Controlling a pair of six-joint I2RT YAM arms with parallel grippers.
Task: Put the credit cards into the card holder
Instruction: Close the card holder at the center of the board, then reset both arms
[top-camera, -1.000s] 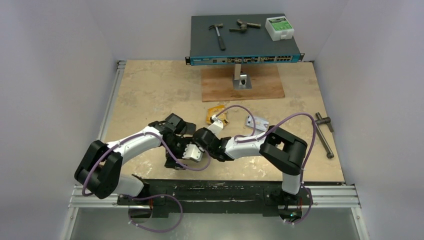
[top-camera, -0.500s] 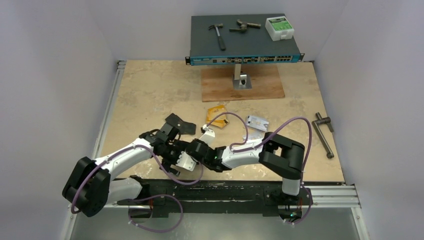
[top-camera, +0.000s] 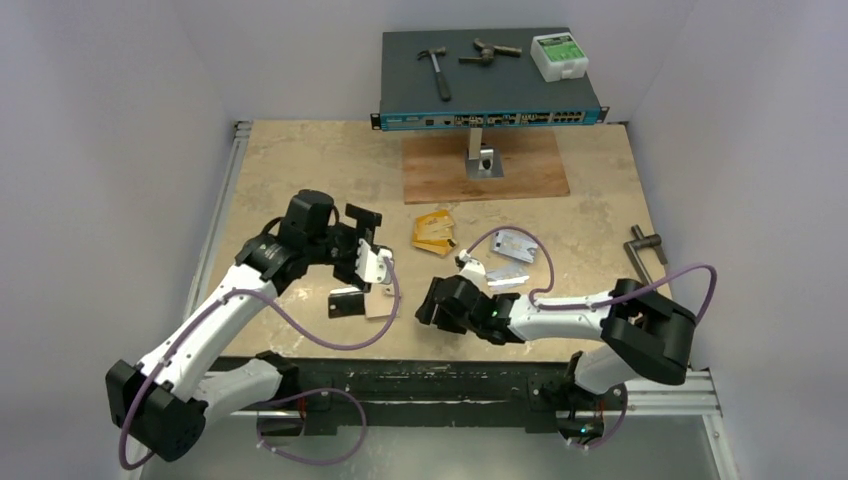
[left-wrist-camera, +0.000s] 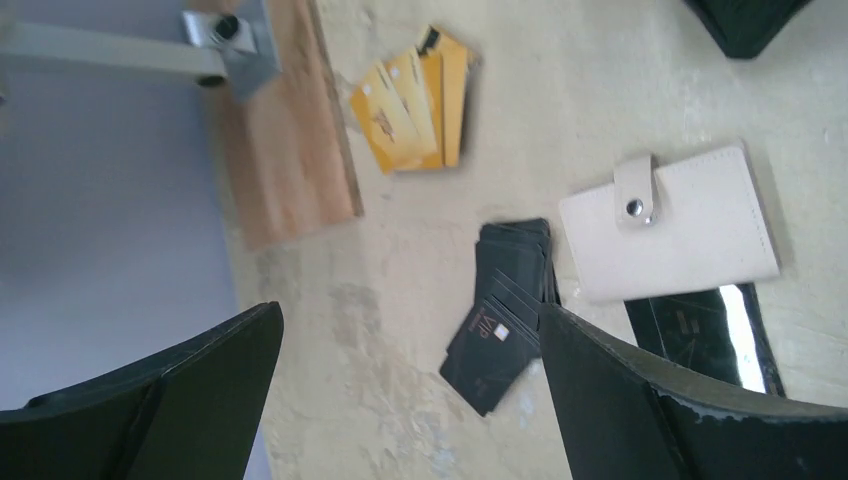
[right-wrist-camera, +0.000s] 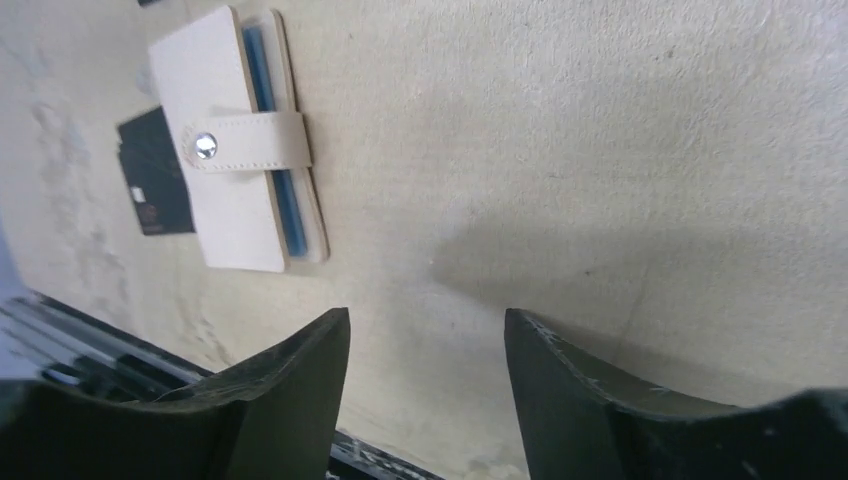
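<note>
**Snapped-shut card holder (left-wrist-camera: 680, 225) lying flat on table (top-camera: 300, 170)**

- left gripper (left-wrist-camera: 410, 400): raised near the card holder, jaws spread wide, empty.
- right gripper (right-wrist-camera: 425, 370): low, just right of the card holder, jaws parted, empty.
- credit cards (top-camera: 433, 232): orange-gold fan beyond the card holder; silvery ones (top-camera: 512, 245) farther right.
- black cards (left-wrist-camera: 505, 310): just beside the card holder.

Left wrist view, lower centre: black card (left-wrist-camera: 495, 345) is showing small whitish lettering, possibly "VIP", too small to confirm. Upper centre: orange cards (left-wrist-camera: 415, 100) are carrying dark marks, unreadable. Top view, upper edge: green label on white box (top-camera: 558, 57) and print along rack unit (top-camera: 490, 117) are blurring out, illegible.
</note>
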